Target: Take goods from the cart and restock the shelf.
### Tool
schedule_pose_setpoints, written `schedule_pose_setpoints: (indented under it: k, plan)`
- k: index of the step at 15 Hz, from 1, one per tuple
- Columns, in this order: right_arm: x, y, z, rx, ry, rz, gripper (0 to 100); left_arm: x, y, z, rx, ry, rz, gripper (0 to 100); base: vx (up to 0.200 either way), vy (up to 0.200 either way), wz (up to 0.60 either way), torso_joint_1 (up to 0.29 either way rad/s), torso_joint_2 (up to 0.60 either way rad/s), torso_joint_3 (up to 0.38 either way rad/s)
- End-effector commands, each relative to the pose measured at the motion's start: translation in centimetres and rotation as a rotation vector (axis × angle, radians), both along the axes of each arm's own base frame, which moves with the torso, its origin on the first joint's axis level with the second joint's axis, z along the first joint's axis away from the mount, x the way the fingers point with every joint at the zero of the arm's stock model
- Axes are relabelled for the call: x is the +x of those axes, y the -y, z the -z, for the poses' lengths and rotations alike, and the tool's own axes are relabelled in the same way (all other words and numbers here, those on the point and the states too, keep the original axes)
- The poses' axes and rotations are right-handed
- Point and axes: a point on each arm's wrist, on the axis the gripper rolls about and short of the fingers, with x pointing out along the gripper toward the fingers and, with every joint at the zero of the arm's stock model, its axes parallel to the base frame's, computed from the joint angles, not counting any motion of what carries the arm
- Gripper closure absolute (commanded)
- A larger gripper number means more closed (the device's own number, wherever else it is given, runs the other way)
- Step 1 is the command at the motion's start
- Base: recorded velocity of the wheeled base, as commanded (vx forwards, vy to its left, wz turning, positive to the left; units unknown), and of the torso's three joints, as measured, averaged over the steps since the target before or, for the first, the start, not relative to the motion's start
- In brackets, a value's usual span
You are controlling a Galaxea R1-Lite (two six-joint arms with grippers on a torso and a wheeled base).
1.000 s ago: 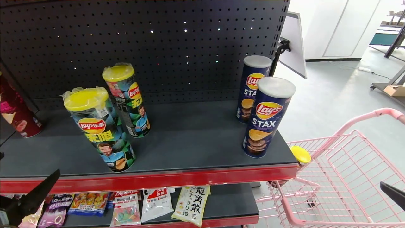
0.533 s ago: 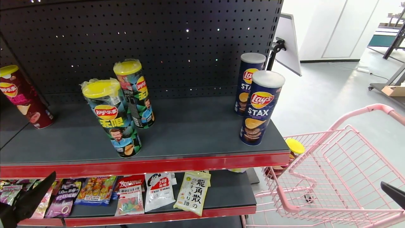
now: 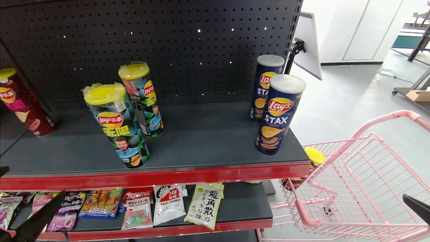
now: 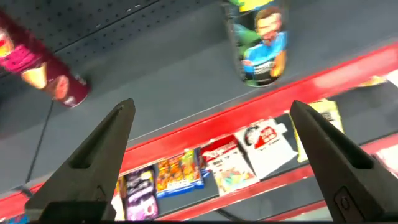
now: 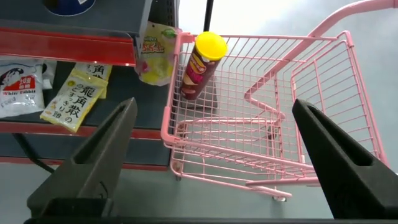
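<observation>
At the shelf (image 3: pixel 201 141), the left gripper (image 4: pixel 211 104) hangs wide open, empty; further right, a yellow-lidded chip can (image 5: pixel 202 65) stands in the shelf-side corner of the pink cart (image 3: pixel 404 115), well apart from the right gripper (image 5: pixel 214 104), likewise spread wide.

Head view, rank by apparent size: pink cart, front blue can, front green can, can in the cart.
1. pink cart
2. front green can and front blue can, about alike
3. can in the cart, partly hidden by the shelf
</observation>
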Motion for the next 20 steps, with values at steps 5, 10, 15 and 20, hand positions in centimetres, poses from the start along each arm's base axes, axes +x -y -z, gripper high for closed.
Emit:
schedule_pose_setpoints:
  k: [5, 10, 15, 20]
  plan:
    - [0.12, -0.01, -0.01, -0.001, -0.005, 0.0, 0, -0.31, -0.06, 0.0, -0.003, 0.014, 0.0, 0, 0.0, 0.0, 0.0, 0.0, 0.0, 0.0]
    - [0.09, -0.01, -0.02, 0.0, -0.003, 0.0, 0, -0.36, -0.07, -0.07, -0.004, 0.018, 0.0, 0, 0.0, 0.0, -0.48, -0.004, 0.0, 0.003]
    - [0.09, 0.02, 0.03, -0.002, -0.005, 0.005, 0, -0.36, -0.07, -0.08, -0.003, 0.02, 0.0, 0, 0.0, 0.0, -0.12, 0.004, 0.0, 0.0]
    - [0.11, 0.04, 0.08, -0.004, -0.008, 0.01, 0, -0.89, 0.11, -0.23, 0.014, 0.049, 0.12, 0, 0.0, 0.0, 0.0, 0.0, 0.0, 0.0]
